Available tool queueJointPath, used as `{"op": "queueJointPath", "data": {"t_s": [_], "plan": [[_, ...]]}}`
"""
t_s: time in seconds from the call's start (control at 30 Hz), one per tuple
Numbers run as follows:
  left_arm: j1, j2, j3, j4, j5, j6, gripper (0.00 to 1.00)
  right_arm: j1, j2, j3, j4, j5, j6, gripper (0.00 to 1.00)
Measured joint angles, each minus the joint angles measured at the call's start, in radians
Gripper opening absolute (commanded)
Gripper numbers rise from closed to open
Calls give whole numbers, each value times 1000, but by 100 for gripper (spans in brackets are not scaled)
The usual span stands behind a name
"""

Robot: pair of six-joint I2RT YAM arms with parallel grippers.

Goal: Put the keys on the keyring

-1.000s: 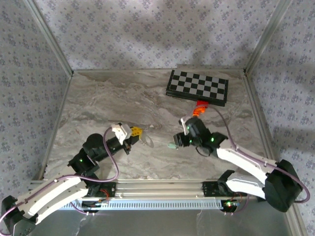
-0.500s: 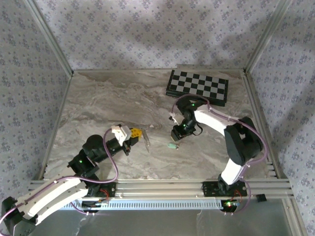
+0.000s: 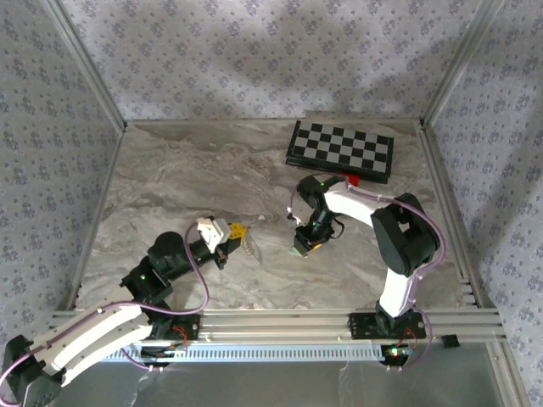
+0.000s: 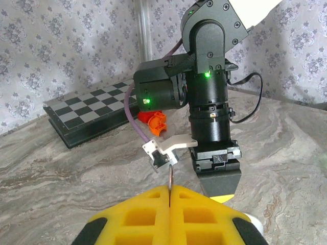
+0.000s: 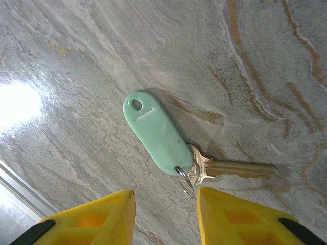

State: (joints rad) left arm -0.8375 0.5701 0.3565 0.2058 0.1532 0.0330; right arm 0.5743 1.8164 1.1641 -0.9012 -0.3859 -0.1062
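Observation:
The key lies flat on the marble: a teal-green tag (image 5: 157, 132), a pale brass blade (image 5: 232, 169), and a small wire loop (image 5: 186, 179) joining them. My right gripper (image 5: 166, 217) hangs open directly above it, its yellow fingers either side of the loop and not touching it. From above, the right gripper (image 3: 303, 244) points down at mid-table. My left gripper (image 3: 235, 234) is shut on the keyring (image 3: 252, 247), a thin pale ring. The keyring's edge (image 4: 169, 185) pokes up from between the closed yellow pads (image 4: 199, 214), facing the right gripper (image 4: 216, 190).
A folded chessboard (image 3: 340, 150) lies at the back right, with an orange block (image 3: 348, 180) just in front of it. The orange block (image 4: 155, 121) and the board (image 4: 92, 109) stand behind the right arm. Metal rails edge the table.
The right arm has folded inward, and its gripper has come to hover over the key. The left gripper, with the keyring, has shifted slightly.

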Motion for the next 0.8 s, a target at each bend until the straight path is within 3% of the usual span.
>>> {"op": "queueJointPath", "data": {"t_s": [0.2,0.43,0.8], "plan": [[0,-2,-6,1,0,0,0,14,24,1,0,17,0,35],[0,-7,-12,1,0,0,0,20,37,32,0,28,-3,24],[0,-7,-14,1,0,0,0,34,47,39,-10,42,-15,25]]}}
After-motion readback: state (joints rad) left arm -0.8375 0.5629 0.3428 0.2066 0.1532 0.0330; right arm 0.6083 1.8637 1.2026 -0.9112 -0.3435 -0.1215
